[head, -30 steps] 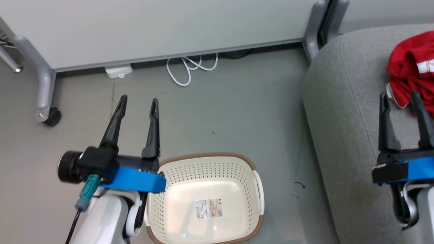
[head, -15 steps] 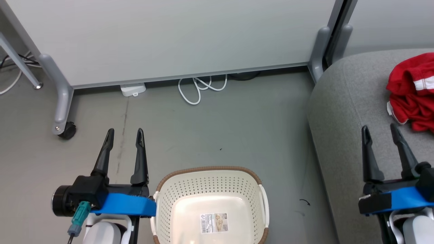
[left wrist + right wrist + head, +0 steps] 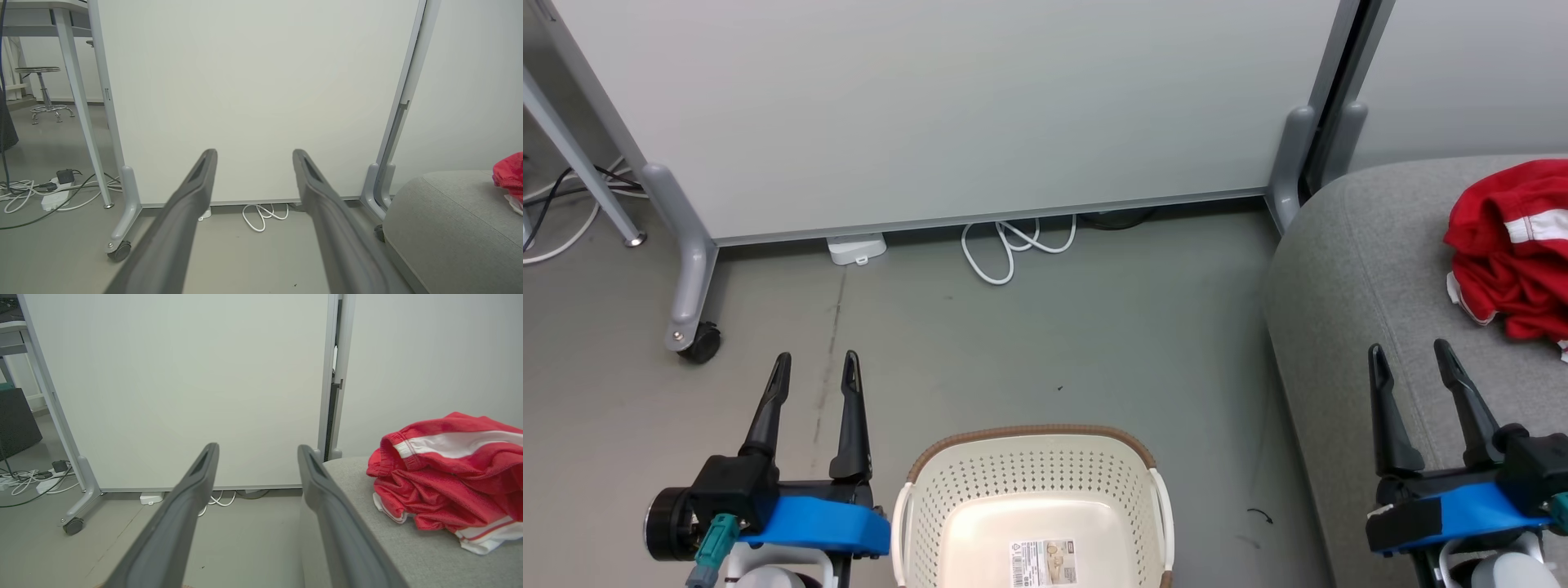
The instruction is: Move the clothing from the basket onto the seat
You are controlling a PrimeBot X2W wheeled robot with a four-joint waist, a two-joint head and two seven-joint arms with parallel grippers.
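While I move both arms slowly, progress: the task looks finished, or nearly so.
Basket: at 6 o'clock in my head view, on the floor between the arms; the part I see holds nothing but its paper label.
Clothing: a red heap with white stripes at 3 o'clock, lying on the seat; 1 garment or 2, I cannot tell.
Left gripper: fingers apart, clamping nothing, at 7 o'clock.
Right gripper: fingers apart, empty, at 5 o'clock over the seat's edge.
Left to do: check the basket's near end, cut off by the frame.
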